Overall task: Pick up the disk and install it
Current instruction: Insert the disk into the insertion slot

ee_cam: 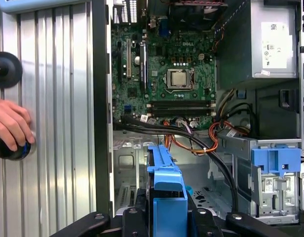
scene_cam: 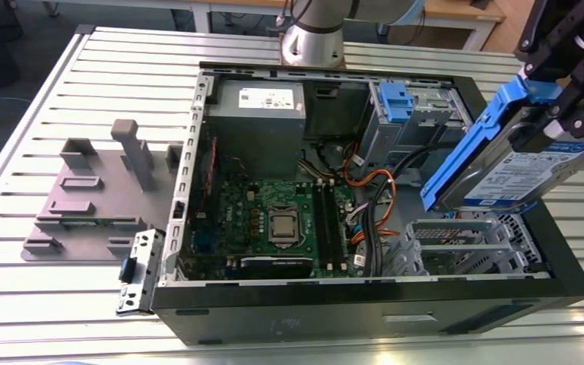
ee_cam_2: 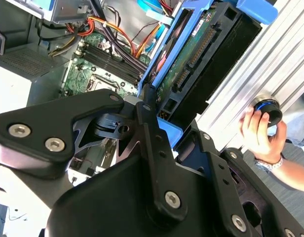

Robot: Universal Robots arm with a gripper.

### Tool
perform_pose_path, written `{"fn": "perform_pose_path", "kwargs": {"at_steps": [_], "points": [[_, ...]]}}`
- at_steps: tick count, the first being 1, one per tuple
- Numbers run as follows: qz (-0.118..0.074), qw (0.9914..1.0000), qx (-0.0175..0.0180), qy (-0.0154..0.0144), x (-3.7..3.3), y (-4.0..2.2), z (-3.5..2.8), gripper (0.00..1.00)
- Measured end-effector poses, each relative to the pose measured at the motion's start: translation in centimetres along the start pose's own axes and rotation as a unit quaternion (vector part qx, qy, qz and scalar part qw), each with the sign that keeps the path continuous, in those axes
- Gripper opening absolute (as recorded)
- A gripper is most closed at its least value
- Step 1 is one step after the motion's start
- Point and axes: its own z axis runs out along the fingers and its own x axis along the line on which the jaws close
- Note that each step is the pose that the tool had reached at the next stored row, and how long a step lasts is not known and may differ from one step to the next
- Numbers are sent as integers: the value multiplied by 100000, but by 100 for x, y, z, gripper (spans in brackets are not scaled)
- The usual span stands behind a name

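- Gripper [scene_cam: 553, 114] jaws clenched on the disk [scene_cam: 515, 163]; fingers pinch its upper end across the blue rails. In both wrist views, the blue rail sits between the black fingers (disk [ee_cam: 164, 182], [ee_cam_2: 201, 64]).
- Disk is airborne and touches nothing but the jaws. It hangs from them toward approx 7 o'clock in the exterior view.
- Long axis runs approx 1-to-7 o'clock in the exterior view. Disk is tilted, label face outward, low end pointing down into the case.
- Only one arm on the rig, so it is the one on the disk.
- Silver drive cage [scene_cam: 455, 247] is just below the disk's low end, at approx 6-7 o'clock of it. There is a gap and no contact. Judgement: not seated yet, so the pick is done and the install is pending.
- Open computer case [scene_cam: 373, 308] lies on its side on the slatted table [scene_cam: 28, 319]. Disk is over its 3 o'clock side.
- Motherboard [scene_cam: 271, 220] is at approx 9 o'clock of the disk, well apart.
- Blue clip [scene_cam: 398, 103] is at approx 10 o'clock of the disk, near the case's far wall.
- Person's hand [ee_cam: 11, 123] rests on a black knob [ee_cam: 14, 148] outside the case, well apart from the disk.
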Motion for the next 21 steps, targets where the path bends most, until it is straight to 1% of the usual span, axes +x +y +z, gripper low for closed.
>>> {"fn": "perform_pose_path", "kwargs": {"at_steps": [3,7,9,11,15,18,21], "points": [[-3,100000,-1,-1,-1,-20,1,36],[5,100000,2,-6,14,-24,13,36],[1,100000,1,2,35,-25,24,36],[1,100000,-1,-23,71,-27,40,36],[40,99999,-8,-353,155,-29,74,36],[35,99999,-12,-347,161,-43,99,36],[39,99999,-10,-354,164,-65,141,36]]}}
